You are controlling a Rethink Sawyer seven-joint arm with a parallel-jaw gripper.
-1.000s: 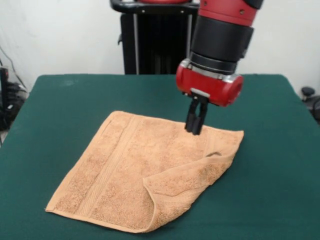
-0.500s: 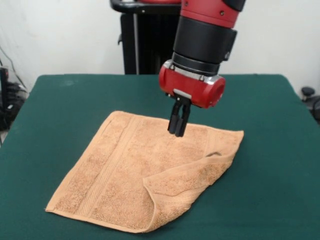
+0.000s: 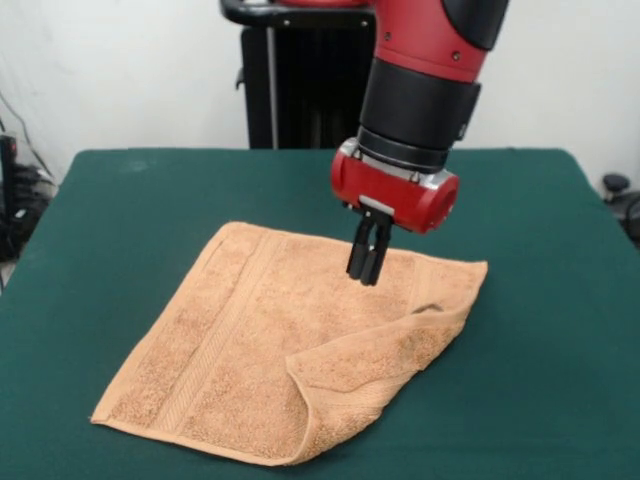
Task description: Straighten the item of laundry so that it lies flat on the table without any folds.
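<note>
The task is judged partly complete. The towel [image 3: 290, 350] lies on the table [image 3: 120, 210] with most of its area spread in a single layer, but one corner is not yet laid out: the corner nearest the camera, toward the picture's right, is doubled back over the towel's upper face. The folded flap [image 3: 375, 365] forms a rough triangle. Its free edge runs from the towel's near edge up toward the right-hand corner, where a small raised pucker [image 3: 428, 308] shows. What remains, as far as can be judged, is to take this flap and draw it outward and toward the camera until the towel lies flat with no overlap.

The towel is orange-tan terry cloth, roughly square, and sits turned diamond-wise near the middle of the table, closer to the camera side. A woven border band [image 3: 225, 320] runs parallel to its left edge. The left, far and right-hand corners lie flat against the green surface. No label can be made out.

The tool [image 3: 368, 268] hangs over the far part of the towel, near its far right edge, well apart from the folded flap. Its fingers are drawn close together, with only a narrow gap, and hold nothing. The tips do not touch the cloth.
</note>
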